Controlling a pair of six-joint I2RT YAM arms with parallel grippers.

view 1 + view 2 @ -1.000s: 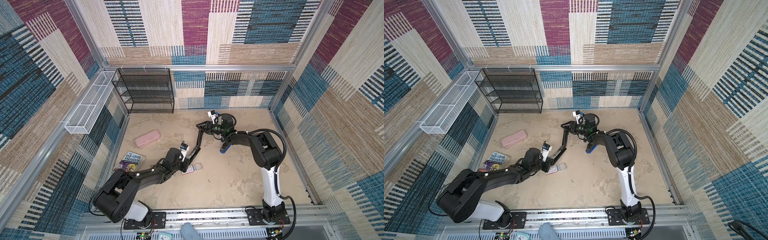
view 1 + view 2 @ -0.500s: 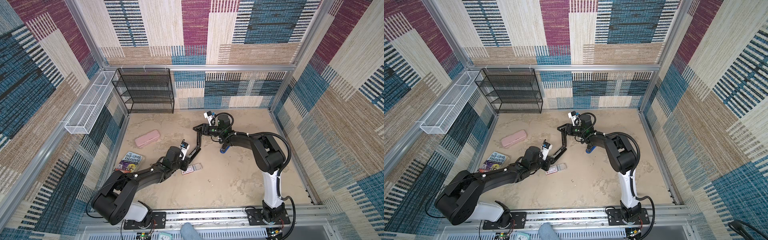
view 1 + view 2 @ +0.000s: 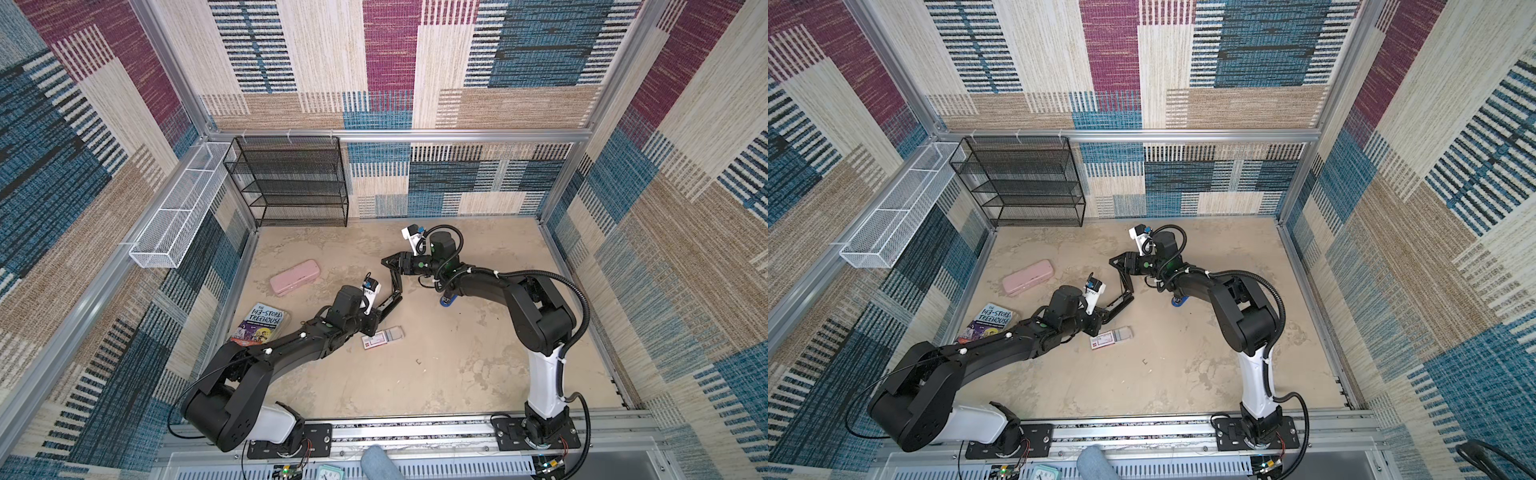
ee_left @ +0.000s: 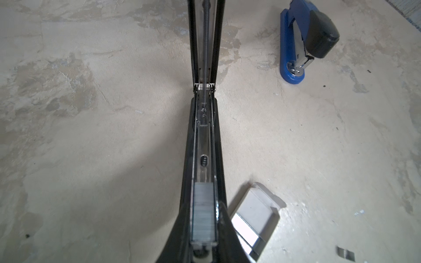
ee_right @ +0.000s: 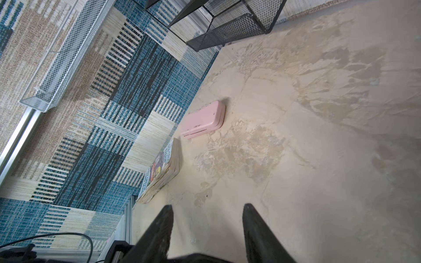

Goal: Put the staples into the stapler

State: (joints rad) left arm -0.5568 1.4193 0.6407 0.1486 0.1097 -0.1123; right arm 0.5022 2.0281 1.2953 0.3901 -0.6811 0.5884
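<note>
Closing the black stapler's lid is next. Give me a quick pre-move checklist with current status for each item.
1. Loaded: staple strip lies flat in the magazine channel: ok.
2. Hold: left gripper clamped on the black stapler base: ok.
3. Clearance: lid raised off the strip: ok.
4. Free hand: right gripper open, nothing between its fingers: ok.
5. Contact between right gripper and lid tip: cannot tell.
6. Path: staple box lies beside the stapler, not under it: ok.
</note>
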